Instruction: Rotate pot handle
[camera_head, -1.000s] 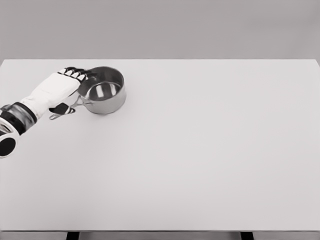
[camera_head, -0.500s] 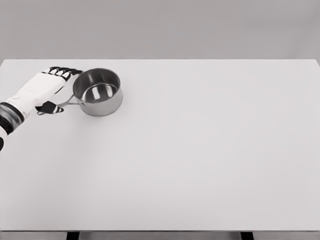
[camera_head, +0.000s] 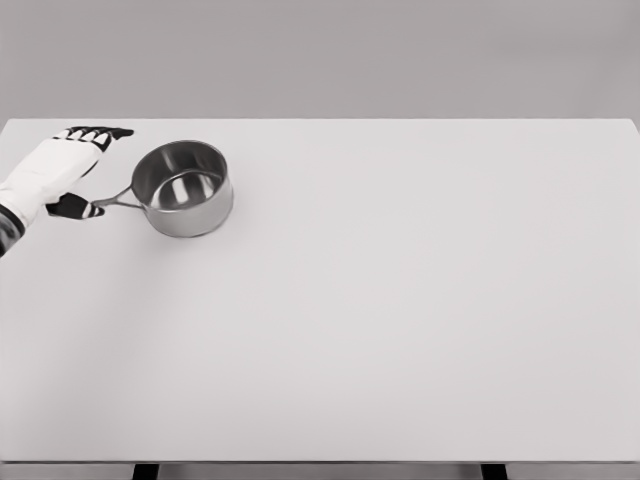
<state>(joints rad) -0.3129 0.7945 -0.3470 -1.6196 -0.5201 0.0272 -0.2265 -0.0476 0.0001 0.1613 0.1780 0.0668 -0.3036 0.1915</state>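
A steel pot (camera_head: 182, 188) stands upright on the white table (camera_head: 400, 300) at the far left. Its thin handle (camera_head: 115, 200) points left and slightly toward me. My left hand (camera_head: 88, 168) lies at the left edge beside the handle's end. The fingers (camera_head: 98, 133) are stretched out flat behind the handle, apart from the pot's rim. The dark thumb (camera_head: 76, 208) sits right at the handle's tip and grips nothing. The pot looks empty. The right arm does not show.
The table's far edge (camera_head: 320, 120) runs just behind the pot and hand. A grey wall rises behind it.
My left hand has drawn back to the left, off the pot's rim. The pot slid a little left, and its handle swung from lower left to nearly straight left.
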